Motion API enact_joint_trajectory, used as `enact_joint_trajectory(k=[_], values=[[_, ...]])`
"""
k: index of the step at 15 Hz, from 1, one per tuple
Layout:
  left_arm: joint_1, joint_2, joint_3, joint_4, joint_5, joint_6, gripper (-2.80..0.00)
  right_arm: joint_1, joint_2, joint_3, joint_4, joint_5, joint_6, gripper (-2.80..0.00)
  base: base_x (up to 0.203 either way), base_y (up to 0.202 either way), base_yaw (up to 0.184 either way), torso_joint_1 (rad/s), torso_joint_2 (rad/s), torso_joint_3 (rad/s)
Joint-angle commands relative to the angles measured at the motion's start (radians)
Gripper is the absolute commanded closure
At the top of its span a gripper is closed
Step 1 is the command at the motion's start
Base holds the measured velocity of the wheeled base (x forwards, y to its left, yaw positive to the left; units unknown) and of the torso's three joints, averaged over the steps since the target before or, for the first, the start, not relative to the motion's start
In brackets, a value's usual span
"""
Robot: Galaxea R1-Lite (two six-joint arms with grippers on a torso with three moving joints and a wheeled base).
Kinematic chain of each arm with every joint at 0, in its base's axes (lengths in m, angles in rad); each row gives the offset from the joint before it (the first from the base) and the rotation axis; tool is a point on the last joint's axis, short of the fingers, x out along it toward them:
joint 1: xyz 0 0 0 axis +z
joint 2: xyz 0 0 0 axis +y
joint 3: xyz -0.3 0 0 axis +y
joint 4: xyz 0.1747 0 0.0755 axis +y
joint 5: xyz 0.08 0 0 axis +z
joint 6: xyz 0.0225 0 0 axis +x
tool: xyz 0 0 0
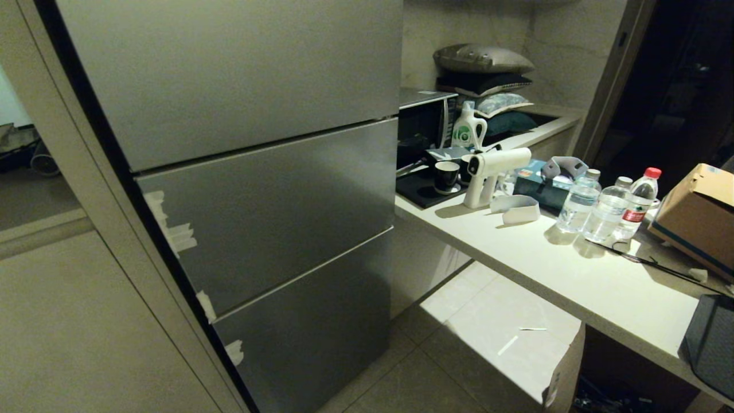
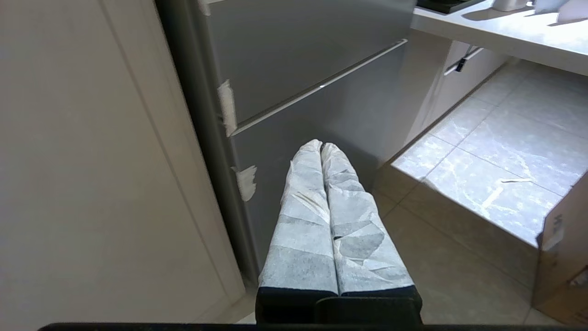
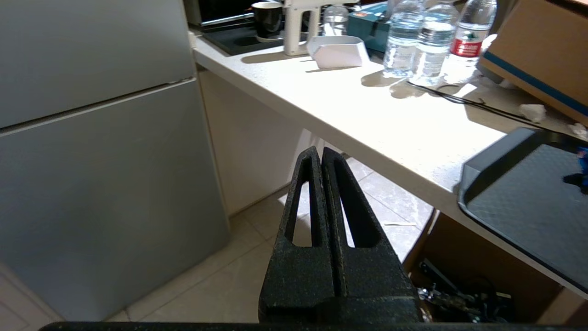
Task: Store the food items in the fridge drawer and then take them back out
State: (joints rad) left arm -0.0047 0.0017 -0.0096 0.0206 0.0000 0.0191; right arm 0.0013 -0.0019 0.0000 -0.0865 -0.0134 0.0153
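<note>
The fridge [image 1: 258,189] stood shut ahead; its drawer fronts ran level. Left gripper [image 2: 320,146], fingers pressed together, hung nearer than right gripper [image 3: 320,151], likewise closed, empty.

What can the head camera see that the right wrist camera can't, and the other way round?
Only the head view shows the stacked pillows, the detergent bottle and the pieces of tape on the fridge's edge. Only the right wrist view shows the right gripper, jaws shut, and the dark tray's patterned inside. Both show the closed grey fridge, the counter, three water bottles, the black mug and the white spray gun.
</note>
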Motion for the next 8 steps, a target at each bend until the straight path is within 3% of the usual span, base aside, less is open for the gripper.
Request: enact_joint_trajectory(k=[1,6,8], values=[[0.000,0.000,-0.001,0.001,0.000,0.002,0.00,0.000,0.002,0.031,-0.001,0.000,0.000,0.00,0.000,0.000,0.000,0.000,0.00,0.000],[0.000,0.000,-0.008,-0.002,0.000,-0.003,0.00,0.000,0.001,0.031,-0.001,0.000,0.000,0.00,0.000,0.000,0.000,0.000,0.00,0.000],[0.000,0.011,-0.115,0.011,-0.002,-0.017,0.00,0.000,0.002,0.031,-0.001,0.000,0.002,0.00,0.000,0.000,0.000,0.000,0.00,0.000]])
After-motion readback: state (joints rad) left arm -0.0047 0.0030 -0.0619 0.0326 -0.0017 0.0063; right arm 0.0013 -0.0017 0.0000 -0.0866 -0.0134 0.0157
